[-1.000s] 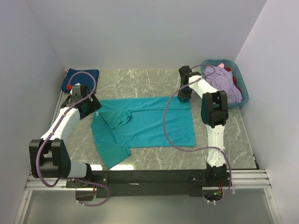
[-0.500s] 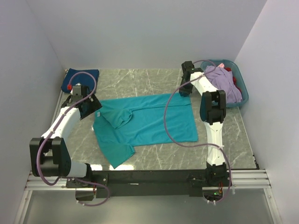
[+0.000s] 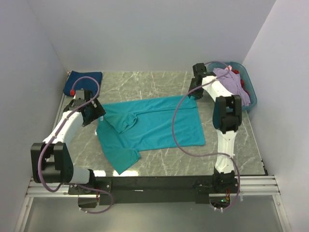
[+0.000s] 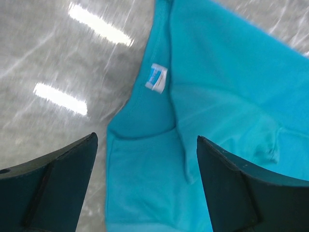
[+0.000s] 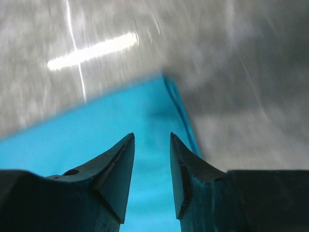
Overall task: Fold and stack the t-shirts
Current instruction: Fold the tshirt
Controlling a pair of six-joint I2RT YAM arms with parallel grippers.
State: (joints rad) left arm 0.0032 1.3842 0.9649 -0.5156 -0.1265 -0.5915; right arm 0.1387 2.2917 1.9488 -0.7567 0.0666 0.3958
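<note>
Teal t-shirt (image 3: 149, 125) lies spread out mid-desk (image 3: 145, 82), mostly flat. Its left part is rumpled: one sleeve is folded in over the chest and the other sticks out toward the near edge. On the left wrist view the shirt (image 4: 231, 96) shows the collar area, with a small white tag (image 4: 156, 78) and soft creases. Navy t-shirt (image 3: 83, 79) sits folded in the far left corner. Lavender t-shirt (image 3: 231, 83) is heaped in the blue basket (image 3: 251, 99) at far right, with a bit of red cloth beside it that is too small for me to read. My left gripper (image 3: 96, 112) is at the shirt's left edge, by the collar. Its jaws (image 4: 145, 140) are spread wide with nothing between them; the collar and tag are just ahead of the tips. My right gripper (image 3: 194, 92) is at the shirt's far right corner. On the right wrist view its jaws (image 5: 151, 136) show only a narrow gap and clamp nothing I can see. Teal cloth (image 5: 96, 135) runs under and ahead of the tips, and the corner is just past them. That view is blurry.
</note>
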